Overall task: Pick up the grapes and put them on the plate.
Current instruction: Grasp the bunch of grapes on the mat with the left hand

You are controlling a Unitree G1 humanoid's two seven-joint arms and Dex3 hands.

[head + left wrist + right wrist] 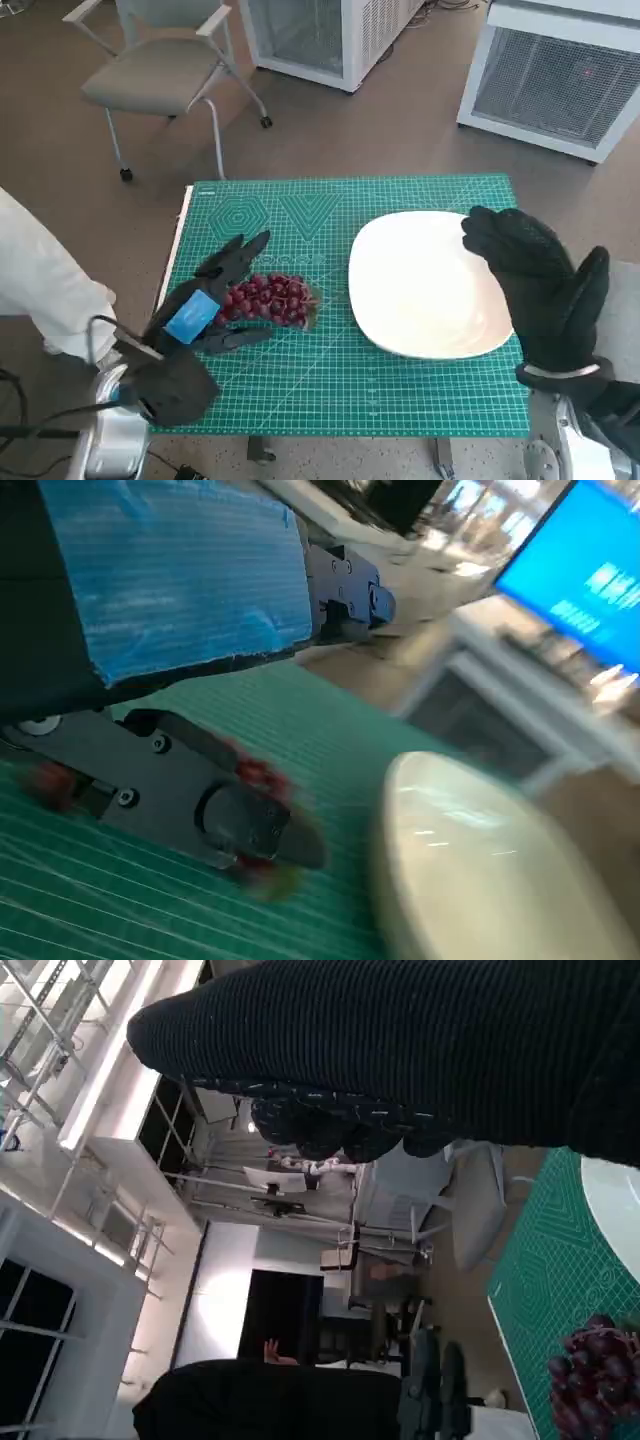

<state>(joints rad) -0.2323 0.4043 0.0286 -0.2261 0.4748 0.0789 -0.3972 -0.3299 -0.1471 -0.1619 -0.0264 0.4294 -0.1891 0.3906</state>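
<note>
Fingers straddling one grape bunch, one plate

The head view is evenly lit and sharp, with only soft shadows seen under the white plate and the left hand. Straight lines stay straight near its edges. The left wrist view is smeared by blur, and the plate and blue screen look fuzzy. In the right wrist view, bright glare is seen at the windows, upper left.
</note>
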